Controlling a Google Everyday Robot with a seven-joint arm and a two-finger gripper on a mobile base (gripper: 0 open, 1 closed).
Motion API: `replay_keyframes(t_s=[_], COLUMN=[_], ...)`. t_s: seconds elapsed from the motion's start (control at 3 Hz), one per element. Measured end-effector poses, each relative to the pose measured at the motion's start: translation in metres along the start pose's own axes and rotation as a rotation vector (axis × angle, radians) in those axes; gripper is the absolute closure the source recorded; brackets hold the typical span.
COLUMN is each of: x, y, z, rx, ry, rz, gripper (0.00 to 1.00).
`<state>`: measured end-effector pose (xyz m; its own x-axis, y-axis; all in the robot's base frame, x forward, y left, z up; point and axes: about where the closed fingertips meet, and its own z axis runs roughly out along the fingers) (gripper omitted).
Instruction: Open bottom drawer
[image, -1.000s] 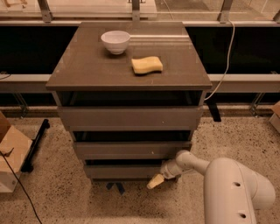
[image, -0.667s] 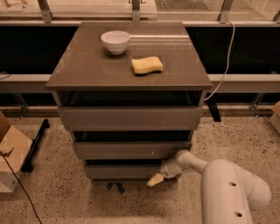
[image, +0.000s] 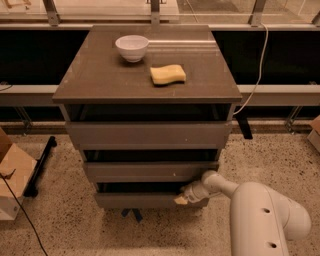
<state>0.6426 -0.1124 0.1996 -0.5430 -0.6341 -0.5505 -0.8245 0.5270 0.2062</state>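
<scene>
While bare floor (image: 70, 227) lies in front of the bottom drawer (image: 140, 201), lowest of three, your gripper (image: 181, 200) sits at its top right edge; you cannot tell if it grips.

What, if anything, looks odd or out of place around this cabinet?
Nothing stands out. The white bowl sits upright and the yellow sponge lies flat on the cabinet top, with nothing spilled. The gripper is at the bottom drawer, by the right end of its upper edge.

Three drawers (image: 148, 134), one hand (image: 180, 200) (bottom drawer (image: 142, 201))
</scene>
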Motion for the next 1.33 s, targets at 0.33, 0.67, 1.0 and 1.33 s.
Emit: replay_keyframes(t_s=[0.33,0.67,1.0,1.33], x=[-0.0005,-0.0002,-0.0002,0.0002], y=[0.0002,0.0001,0.0001,0.0021], z=[-0.0007,-0.0009,-0.0009,0.0015], rx=[0.000,0.000,0.000,-0.004], ry=[0.000,0.000,0.000,0.001], rz=[0.000,0.000,0.000,0.000], gripper=[0.86,1.00,0.81,0.58])
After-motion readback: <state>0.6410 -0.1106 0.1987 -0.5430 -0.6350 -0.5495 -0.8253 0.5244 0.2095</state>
